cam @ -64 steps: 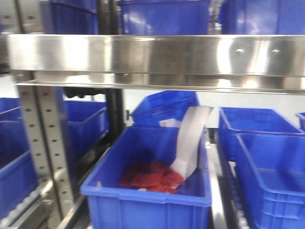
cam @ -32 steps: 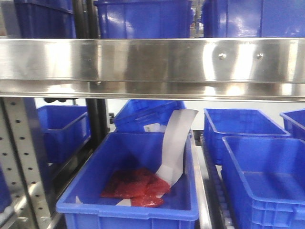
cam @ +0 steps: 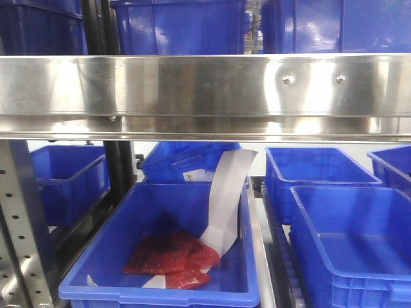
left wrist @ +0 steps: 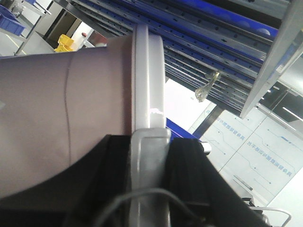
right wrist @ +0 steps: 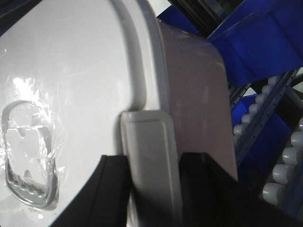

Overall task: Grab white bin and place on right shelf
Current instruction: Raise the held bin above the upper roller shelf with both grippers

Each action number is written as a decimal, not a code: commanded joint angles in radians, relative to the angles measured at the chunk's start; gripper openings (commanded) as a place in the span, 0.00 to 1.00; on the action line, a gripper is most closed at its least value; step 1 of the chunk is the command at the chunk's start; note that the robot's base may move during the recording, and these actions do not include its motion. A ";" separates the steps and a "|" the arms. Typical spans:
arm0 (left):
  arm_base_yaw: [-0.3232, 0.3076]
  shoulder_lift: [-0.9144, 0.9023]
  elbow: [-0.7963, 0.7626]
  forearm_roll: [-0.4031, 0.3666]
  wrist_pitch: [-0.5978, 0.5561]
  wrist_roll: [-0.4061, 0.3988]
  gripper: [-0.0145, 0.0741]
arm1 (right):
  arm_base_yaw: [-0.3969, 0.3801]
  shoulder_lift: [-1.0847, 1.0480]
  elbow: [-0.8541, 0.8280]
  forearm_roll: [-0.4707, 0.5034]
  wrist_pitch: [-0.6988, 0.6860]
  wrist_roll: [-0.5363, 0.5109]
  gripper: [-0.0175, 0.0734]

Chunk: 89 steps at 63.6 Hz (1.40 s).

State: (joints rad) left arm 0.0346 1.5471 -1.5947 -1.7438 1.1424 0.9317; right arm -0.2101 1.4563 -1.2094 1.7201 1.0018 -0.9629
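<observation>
left end effector [left wrist: 150, 146], right end effector [right wrist: 152, 163] each clamped on white bin [left wrist: 61, 123]; right shelf [cam: 205, 86] ahead.

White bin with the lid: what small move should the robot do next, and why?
Probably carry the pale pinkish-white plastic bin, clamped by the left tool and right tool, toward a free spot on the stainless steel shelf: it isn't on it yet, and blue plastic bins fill the spots ahead.
</observation>
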 commanded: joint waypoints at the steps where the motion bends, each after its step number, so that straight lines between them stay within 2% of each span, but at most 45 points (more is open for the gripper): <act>1: -0.018 -0.049 -0.034 -0.084 0.163 0.014 0.02 | 0.011 -0.047 -0.032 0.191 0.058 0.004 0.29; 87: -0.018 -0.049 -0.034 -0.090 0.154 0.014 0.02 | 0.011 -0.047 -0.032 0.191 0.079 0.018 0.29; 89: -0.018 -0.049 -0.034 -0.090 0.139 -0.010 0.02 | 0.011 -0.047 -0.032 0.191 0.078 0.033 0.29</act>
State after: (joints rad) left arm 0.0346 1.5471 -1.5947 -1.7447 1.1445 0.9317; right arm -0.2101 1.4563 -1.2094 1.7201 1.0018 -0.9610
